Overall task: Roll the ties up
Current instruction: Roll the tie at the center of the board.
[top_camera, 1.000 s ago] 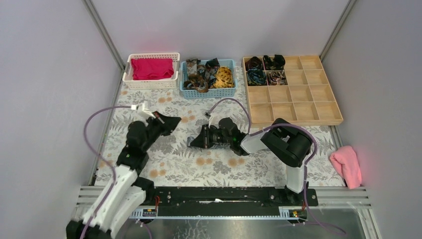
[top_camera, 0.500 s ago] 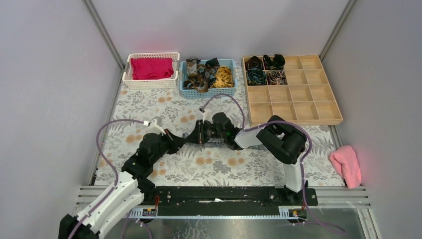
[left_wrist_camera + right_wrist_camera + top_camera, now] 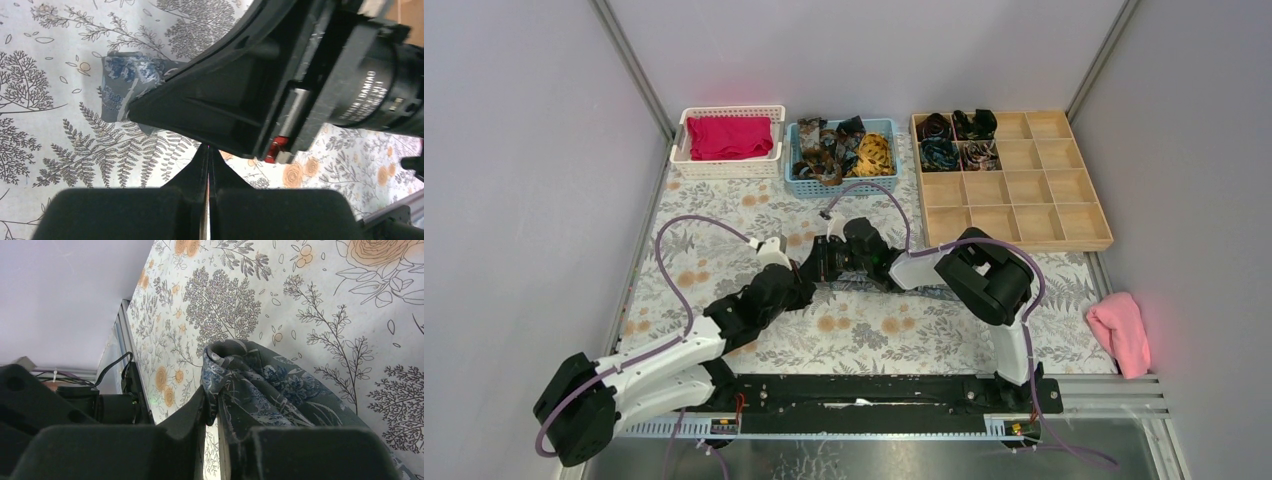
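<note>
Both wrist cams, not top, show grey-blue patterned fabric tie (image 3: 265, 385) pinched in R gripper (image 3: 210, 412); L gripper (image 3: 208, 152) clenched empty.

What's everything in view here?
Tablecloth: one, floral, covering the table.
White basket: one, back left.
Magenta cloth: one, in white basket.
Blue basket: one, back middle.
Loose ties: several, dark and yellow-orange, in blue basket.
Tray: one, wooden, back right.
Rolled ties: four, dark, tray's back-left compartments.
Pink cloth: one, right of tablecloth.
Held tie: one, grey-blue, mid-table.
Cables: two, purple, on arms.
Left end effector: one, black, shut, empty.
Right end effector: one, black, gripping held tie.
</note>
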`<action>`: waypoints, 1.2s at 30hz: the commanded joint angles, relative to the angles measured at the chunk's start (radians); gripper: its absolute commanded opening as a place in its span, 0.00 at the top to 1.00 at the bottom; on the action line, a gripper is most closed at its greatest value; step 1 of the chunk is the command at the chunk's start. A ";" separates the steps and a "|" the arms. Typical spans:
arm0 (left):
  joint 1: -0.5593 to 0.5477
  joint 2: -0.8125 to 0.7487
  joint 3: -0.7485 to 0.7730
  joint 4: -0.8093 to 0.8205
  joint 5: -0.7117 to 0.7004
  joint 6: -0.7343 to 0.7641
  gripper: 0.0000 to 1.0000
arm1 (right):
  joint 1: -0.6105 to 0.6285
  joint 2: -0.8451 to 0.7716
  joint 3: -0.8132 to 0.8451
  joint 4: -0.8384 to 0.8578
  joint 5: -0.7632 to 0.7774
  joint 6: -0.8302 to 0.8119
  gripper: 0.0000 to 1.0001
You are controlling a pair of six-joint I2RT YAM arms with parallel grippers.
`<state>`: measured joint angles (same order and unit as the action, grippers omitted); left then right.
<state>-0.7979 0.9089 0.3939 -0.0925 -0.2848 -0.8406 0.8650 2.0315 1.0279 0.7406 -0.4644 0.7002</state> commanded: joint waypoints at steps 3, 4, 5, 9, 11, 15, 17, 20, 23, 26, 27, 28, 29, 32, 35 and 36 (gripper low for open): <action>-0.012 0.045 -0.070 0.121 -0.084 -0.047 1.00 | 0.004 0.007 0.046 -0.005 -0.013 -0.011 0.84; -0.012 0.050 -0.083 0.144 -0.090 -0.047 1.00 | 0.003 0.007 0.051 -0.012 -0.014 -0.012 0.84; -0.012 0.061 -0.091 0.168 -0.096 -0.043 1.00 | 0.002 0.007 0.052 -0.014 -0.013 -0.013 0.84; -0.012 0.107 -0.088 0.173 -0.149 -0.064 1.00 | 0.002 0.010 0.055 -0.012 -0.020 -0.007 0.84; -0.011 0.107 -0.101 0.198 -0.180 -0.062 1.00 | 0.003 0.010 0.050 -0.005 -0.024 -0.003 0.84; -0.012 0.093 -0.104 0.225 -0.197 -0.043 1.00 | 0.003 0.009 0.043 -0.002 -0.029 0.001 0.84; -0.011 0.075 -0.109 0.237 -0.179 -0.046 1.00 | 0.002 0.013 0.046 -0.010 -0.027 -0.005 0.84; -0.012 0.070 -0.129 0.274 -0.175 -0.054 1.00 | 0.002 0.018 0.052 -0.007 -0.034 -0.003 0.84; -0.012 0.105 -0.129 0.287 -0.201 -0.055 1.00 | 0.003 0.018 0.048 -0.006 -0.033 -0.004 0.84; -0.011 0.179 -0.121 0.297 -0.233 -0.078 1.00 | 0.002 0.019 0.046 0.005 -0.038 0.003 0.84; -0.012 0.213 -0.122 0.307 -0.247 -0.085 1.00 | 0.003 0.019 0.045 0.011 -0.041 0.007 0.84; -0.012 0.235 -0.120 0.318 -0.262 -0.092 1.00 | 0.003 0.019 0.044 0.017 -0.043 0.012 0.84; -0.011 0.255 -0.114 0.316 -0.279 -0.104 1.00 | 0.003 0.019 0.044 0.020 -0.045 0.016 0.84; -0.011 0.288 -0.089 0.288 -0.332 -0.127 1.00 | 0.003 0.013 0.038 0.029 -0.048 0.023 0.84; -0.012 0.300 -0.055 0.214 -0.408 -0.151 1.00 | 0.003 0.001 0.028 0.024 -0.046 0.016 0.84; -0.012 0.301 -0.049 0.196 -0.435 -0.152 1.00 | 0.003 0.000 0.029 0.018 -0.048 0.014 0.84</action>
<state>-0.8055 1.2015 0.2897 0.1505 -0.5507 -0.9516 0.8650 2.0464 1.0481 0.7288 -0.4805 0.7116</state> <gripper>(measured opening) 0.006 0.165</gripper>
